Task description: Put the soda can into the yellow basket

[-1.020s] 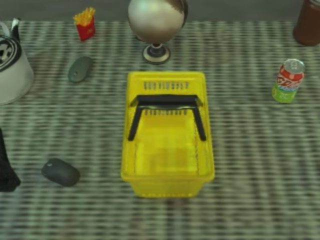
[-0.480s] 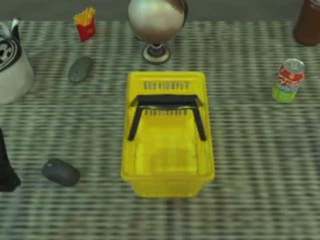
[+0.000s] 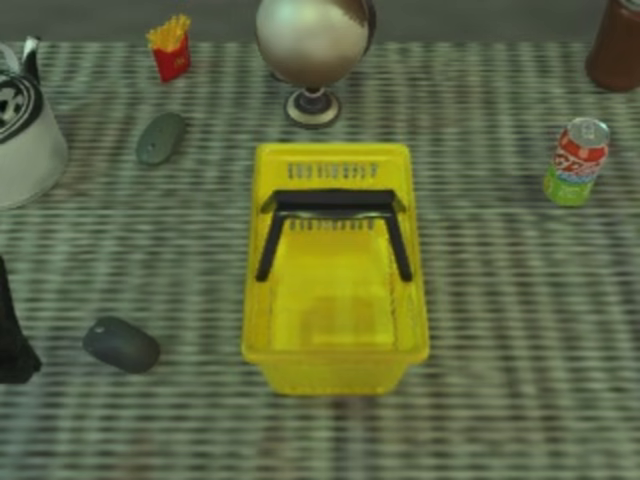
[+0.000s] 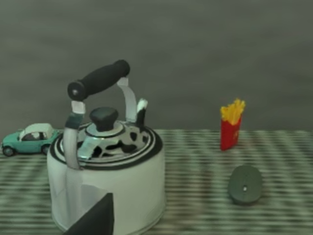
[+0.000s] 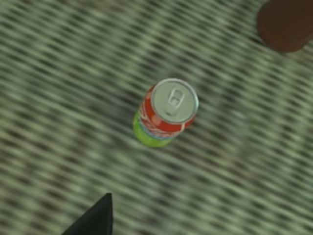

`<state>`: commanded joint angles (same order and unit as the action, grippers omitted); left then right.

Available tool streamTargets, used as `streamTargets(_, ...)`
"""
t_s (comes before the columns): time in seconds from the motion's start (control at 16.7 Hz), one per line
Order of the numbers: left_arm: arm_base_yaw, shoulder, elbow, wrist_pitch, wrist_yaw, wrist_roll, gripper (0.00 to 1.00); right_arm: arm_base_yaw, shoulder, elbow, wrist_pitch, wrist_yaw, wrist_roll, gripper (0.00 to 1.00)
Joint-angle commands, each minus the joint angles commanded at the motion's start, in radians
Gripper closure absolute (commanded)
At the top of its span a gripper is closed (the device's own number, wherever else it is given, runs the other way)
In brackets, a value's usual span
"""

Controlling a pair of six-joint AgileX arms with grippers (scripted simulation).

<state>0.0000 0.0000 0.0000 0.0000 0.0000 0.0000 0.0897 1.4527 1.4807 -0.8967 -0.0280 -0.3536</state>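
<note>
Across the last second nothing on the table has shifted in the top view: the soda can (image 3: 577, 160) stands where it stood, at the right edge of the frame, upright and free, and the yellow basket (image 3: 335, 363) sits unmoved in the middle with its black handle (image 3: 333, 201) folded across its upper half. We read that as the task not yet started in earnest: the can is well apart from the basket, and no grasp has been made. Our right gripper does not appear in the top view; in the right wrist view only a dark fingertip (image 5: 93, 220) shows at the lower edge, so we cannot tell how far its fingers are spread, though the camera looks straight down on the can (image 5: 167, 112), which suggests we are poised above it. Our left arm sits parked at the left edge of the top view beside the kettle (image 4: 107, 174), its fingers equally unreadable. The can itself is a small cylinder, red on top with white lettering, lime green below, with a silver lid and pull tab; the brown cylinder (image 3: 615, 45) stands near it, toward the upper right corner.
</note>
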Motion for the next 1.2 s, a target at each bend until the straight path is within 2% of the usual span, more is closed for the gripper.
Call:
streamTargets(0.36, 0.000, 0.000, 0.000, 0.000, 0.000, 0.000, 0.00, 0.013, 0.605, 0.618, -0.370, 0.015, -0.143, 0.00)
streamTargets(0.66, 0.000, 0.000, 0.000, 0.000, 0.000, 0.000, 0.00, 0.017, 0.999, 1.018, -0.603, 0.029, -0.232, 0.00)
streamTargets(0.9, 0.000, 0.000, 0.000, 0.000, 0.000, 0.000, 0.00, 0.019, 1.184, 1.206, -0.708, 0.035, -0.272, 0.00)
streamTargets(1.2, 0.000, 0.000, 0.000, 0.000, 0.000, 0.000, 0.00, 0.019, 1.221, 1.245, -0.728, 0.036, -0.280, 0.00)
